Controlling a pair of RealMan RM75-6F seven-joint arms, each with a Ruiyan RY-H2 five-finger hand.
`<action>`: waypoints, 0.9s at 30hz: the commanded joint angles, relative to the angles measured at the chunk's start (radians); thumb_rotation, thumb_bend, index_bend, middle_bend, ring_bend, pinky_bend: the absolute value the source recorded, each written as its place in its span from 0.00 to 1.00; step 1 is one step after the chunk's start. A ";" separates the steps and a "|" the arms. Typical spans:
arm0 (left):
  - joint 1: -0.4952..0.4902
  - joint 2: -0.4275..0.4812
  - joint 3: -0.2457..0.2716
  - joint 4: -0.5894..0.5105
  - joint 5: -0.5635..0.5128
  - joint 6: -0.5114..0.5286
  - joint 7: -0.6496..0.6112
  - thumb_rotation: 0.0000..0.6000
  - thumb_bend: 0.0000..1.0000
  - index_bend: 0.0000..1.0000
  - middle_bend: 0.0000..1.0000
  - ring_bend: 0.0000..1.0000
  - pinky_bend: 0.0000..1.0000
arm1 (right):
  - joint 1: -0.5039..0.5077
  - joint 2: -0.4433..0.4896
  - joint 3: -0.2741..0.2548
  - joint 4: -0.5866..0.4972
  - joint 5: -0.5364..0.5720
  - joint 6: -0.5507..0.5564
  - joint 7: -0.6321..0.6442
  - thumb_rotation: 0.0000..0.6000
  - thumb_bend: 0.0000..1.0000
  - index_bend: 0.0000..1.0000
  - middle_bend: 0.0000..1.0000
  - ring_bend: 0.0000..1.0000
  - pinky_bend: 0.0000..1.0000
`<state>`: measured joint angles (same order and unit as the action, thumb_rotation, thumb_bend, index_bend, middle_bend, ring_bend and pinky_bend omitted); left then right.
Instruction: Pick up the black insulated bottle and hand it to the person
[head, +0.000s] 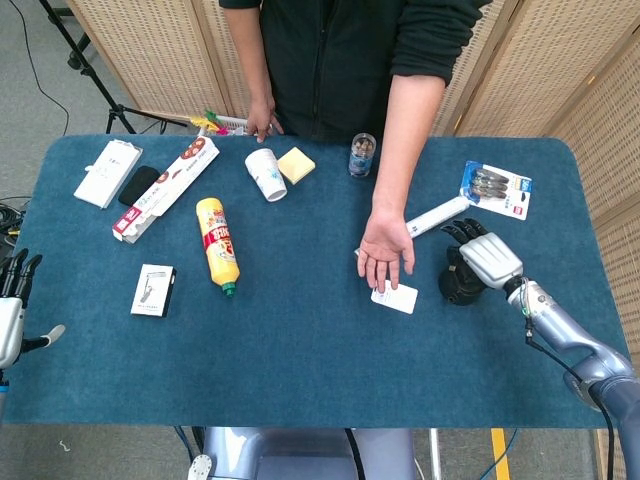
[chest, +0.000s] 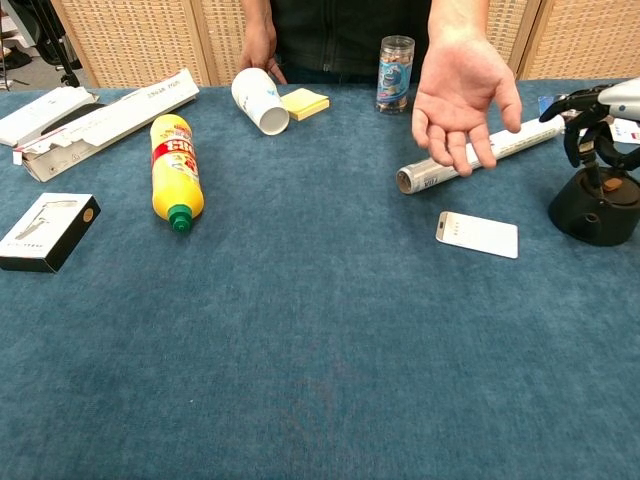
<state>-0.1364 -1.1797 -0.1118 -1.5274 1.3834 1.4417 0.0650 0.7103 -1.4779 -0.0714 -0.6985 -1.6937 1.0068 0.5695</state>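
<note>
The black insulated bottle stands on the blue table at the right. My right hand sits over its top, with dark fingers curled down around the bottle's upper part and handle, gripping it. The person's open palm hovers just left of the bottle. My left hand hangs off the table's left edge with fingers apart and nothing in it; the chest view does not show it.
A white card and a white tube lie beside the bottle, a blister pack behind it. Further left are a yellow bottle, paper cup, sticky notes, clear jar and several boxes.
</note>
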 joint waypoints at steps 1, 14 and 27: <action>0.000 0.000 0.000 0.000 -0.001 0.000 0.000 1.00 0.00 0.00 0.00 0.00 0.12 | -0.016 -0.008 0.001 0.012 0.010 0.016 -0.004 1.00 0.83 0.63 0.14 0.00 0.08; 0.001 0.008 0.004 -0.007 0.008 0.003 -0.015 1.00 0.00 0.00 0.00 0.00 0.12 | -0.105 0.054 0.010 -0.008 0.047 0.136 -0.005 1.00 0.83 0.65 0.17 0.00 0.08; 0.011 0.030 0.013 -0.019 0.029 0.015 -0.056 1.00 0.00 0.00 0.00 0.00 0.12 | -0.192 0.284 0.065 -0.273 0.080 0.326 -0.107 1.00 0.83 0.65 0.17 0.00 0.10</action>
<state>-0.1259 -1.1501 -0.0984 -1.5454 1.4117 1.4569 0.0096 0.5349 -1.2469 -0.0281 -0.9078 -1.6232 1.2933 0.4989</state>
